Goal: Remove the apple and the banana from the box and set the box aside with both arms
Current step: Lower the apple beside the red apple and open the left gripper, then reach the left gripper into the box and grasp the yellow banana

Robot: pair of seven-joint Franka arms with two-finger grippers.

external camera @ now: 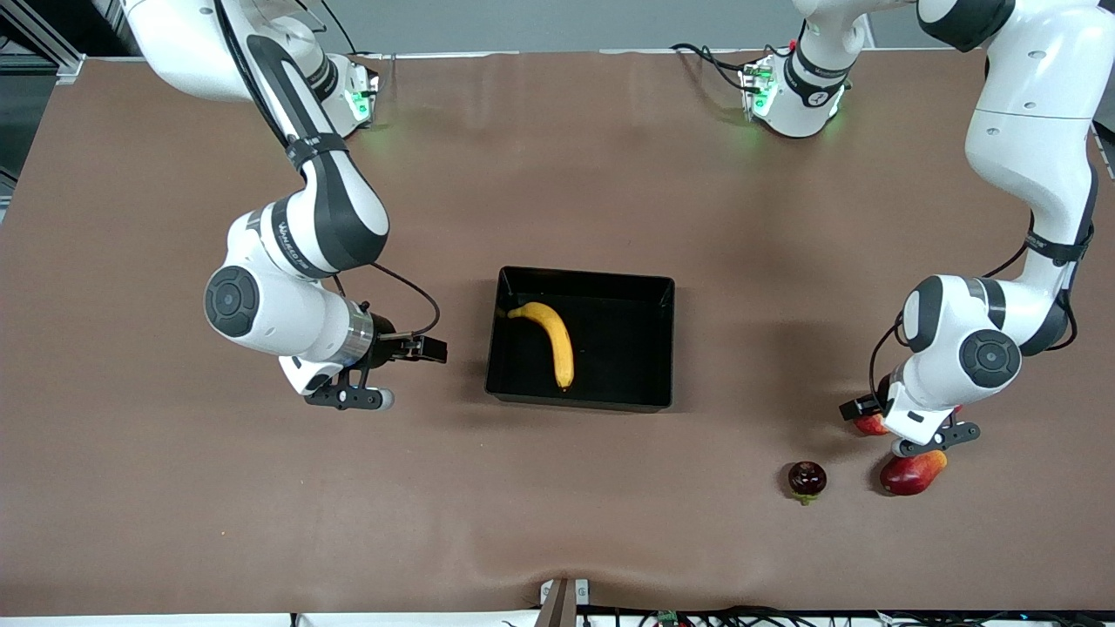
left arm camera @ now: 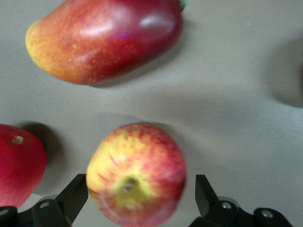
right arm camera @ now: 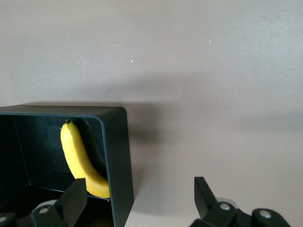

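The black box (external camera: 666,344) lies in the middle of the table with the yellow banana (external camera: 553,340) in it. My right gripper (external camera: 348,397) hovers open and empty over the table, beside the box toward the right arm's end. In the right wrist view its fingers (right arm camera: 73,198) straddle the box's wall (right arm camera: 117,156), with the banana (right arm camera: 80,163) inside. My left gripper (external camera: 934,441) is low over the fruits toward the left arm's end. In the left wrist view it (left arm camera: 140,195) is open around the red-and-yellow apple (left arm camera: 137,179), fingers apart from it. The front view hides part of the apple.
A red-orange mango (external camera: 912,473) (left arm camera: 104,38) and a red pomegranate (external camera: 871,424) (left arm camera: 19,165) lie close beside the apple. A small dark purple fruit (external camera: 807,479) lies nearer the camera, toward the box.
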